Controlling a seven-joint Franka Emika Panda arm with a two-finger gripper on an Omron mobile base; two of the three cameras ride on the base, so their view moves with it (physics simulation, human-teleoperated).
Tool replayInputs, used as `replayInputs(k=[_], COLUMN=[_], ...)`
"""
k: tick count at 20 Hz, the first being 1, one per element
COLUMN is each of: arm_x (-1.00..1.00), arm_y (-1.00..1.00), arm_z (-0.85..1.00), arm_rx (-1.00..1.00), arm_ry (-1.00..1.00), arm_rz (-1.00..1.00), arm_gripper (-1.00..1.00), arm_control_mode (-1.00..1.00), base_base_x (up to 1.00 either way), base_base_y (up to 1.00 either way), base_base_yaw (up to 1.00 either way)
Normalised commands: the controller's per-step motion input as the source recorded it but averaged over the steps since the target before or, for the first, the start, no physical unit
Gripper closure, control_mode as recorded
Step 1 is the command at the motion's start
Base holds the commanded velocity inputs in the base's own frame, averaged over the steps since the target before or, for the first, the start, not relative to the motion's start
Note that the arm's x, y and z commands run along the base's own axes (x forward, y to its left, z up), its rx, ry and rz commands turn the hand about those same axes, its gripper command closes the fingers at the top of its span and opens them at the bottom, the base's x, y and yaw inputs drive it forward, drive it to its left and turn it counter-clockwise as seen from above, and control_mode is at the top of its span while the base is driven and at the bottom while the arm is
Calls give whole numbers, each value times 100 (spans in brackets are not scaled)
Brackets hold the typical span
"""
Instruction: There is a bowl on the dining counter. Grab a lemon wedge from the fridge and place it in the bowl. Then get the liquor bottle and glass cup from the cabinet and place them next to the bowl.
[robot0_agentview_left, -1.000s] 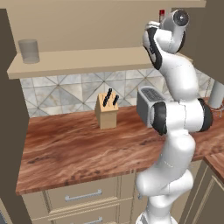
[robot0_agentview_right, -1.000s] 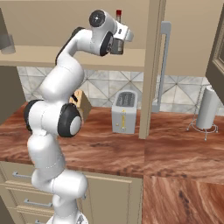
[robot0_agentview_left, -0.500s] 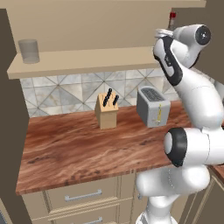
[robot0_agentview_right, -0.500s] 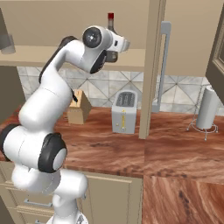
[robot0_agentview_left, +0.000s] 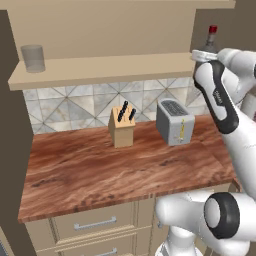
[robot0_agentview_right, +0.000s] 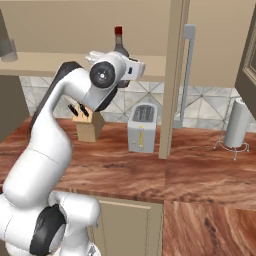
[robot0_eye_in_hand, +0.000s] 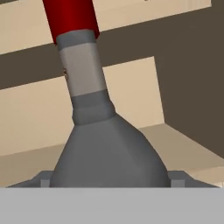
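Arm has swung in toward the shelf; pincer (robot0_eye_in_hand: 107, 181) wide, straddling the liquor bottle (robot0_eye_in_hand: 94, 131). Bottle upright, red cap toward 12 o'clock.

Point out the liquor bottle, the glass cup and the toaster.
liquor bottle (robot0_eye_in_hand: 105, 153), hand view, on its wide grey shoulder.
glass cup (robot0_agentview_left: 33, 58), left base view, on its side wall.
toaster (robot0_agentview_right: 141, 129), right base view, on its front face.

liquor bottle (robot0_agentview_left: 210, 41) body hidden behind the arm, cap (robot0_eye_in_hand: 70, 17) cut off — tool fingertips (robot0_eye_in_hand: 43, 178) barely visible
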Motion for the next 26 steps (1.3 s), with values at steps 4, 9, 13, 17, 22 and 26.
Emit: replayInputs(k=[4,9,13,17,22,26], arm_x=[-100,-100,-93,-81,-16,0], arm_y=[0,13,13,21,4,0], arm_z=[-8,-17,-25,-32,-7,0], arm_rx=[-4,-15,-18,-14,-3,0], arm_ry=[-5,-1,0,0,0,0], arm_rz=[0,-2,-1,0,0,0], arm_gripper=[100,100,100,100,100,100], arm_control_mode=[-100,-100,-100,-100,100,100], base_base_x=[0,0,0,0,-70,-100], base_base_y=[0,0,0,0,3,0], base_base_yaw=[0,0,0,0,0,0])
